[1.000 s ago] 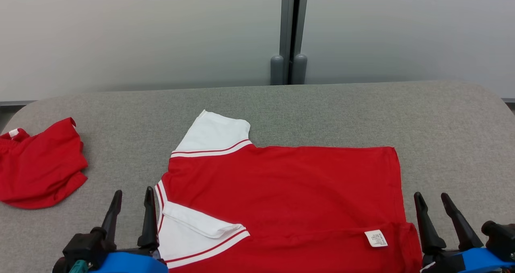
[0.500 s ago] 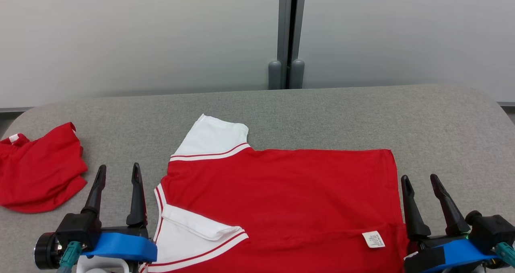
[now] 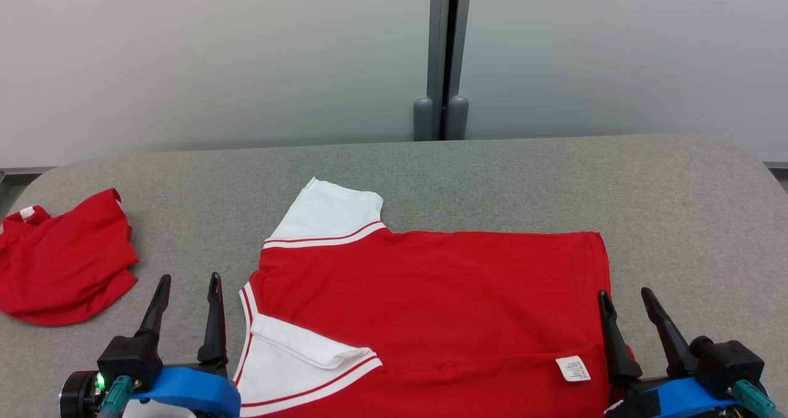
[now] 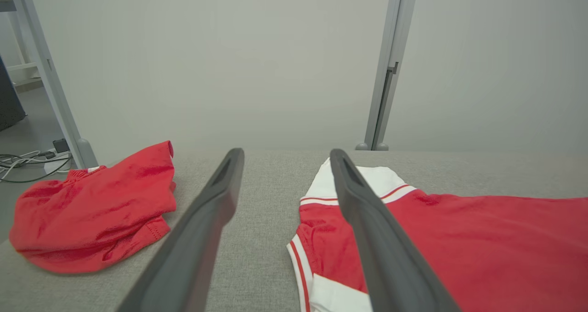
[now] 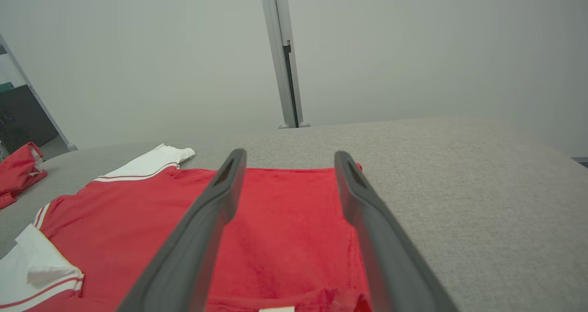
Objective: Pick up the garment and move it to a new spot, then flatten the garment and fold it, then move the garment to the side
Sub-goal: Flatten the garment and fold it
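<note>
Head view: garment (image 3: 431,295) lies mostly flat at front-centre of the desk (image 3: 523,172), neck end to the left, hem to the right. Far sleeve (image 3: 329,212) sticks out onto the desk, and near sleeve (image 3: 295,353) is tucked back over the body. The near long edge looks turned up, with the care label (image 3: 572,369) exposed. Left gripper (image 3: 189,277) has its jaws apart and empty, over bare desk just beside the neck end. Right gripper (image 3: 625,292) also has its jaws apart and empty, at the hem edge. A second red cloth (image 3: 64,264) sits well apart, near the left end of the desk.

Left wrist view: desk and the white-trimmed shoulder end between the jaws. The inner finger (image 4: 367,238) overlaps the shoulder edge in view; can't tell if it touches.

Right wrist view: red fabric between the jaws. The stitched hem edge runs just inside the outer finger (image 5: 367,229), so this side is lined up and the left is not.

My read: we're at the fold stage, pre-grasp, with both hands still high and open. To do it well:
- Shift the left gripper inward until more fabric sits between its jaws, matching the right.
- Come down low and pinch every layer at the edge, not just the top one.
- Close both together and lift level, with light tension along the edge.
- Carry it over to the opposite edge without dragging the body.
- Watch that the near sleeve doesn't flop out.
</note>
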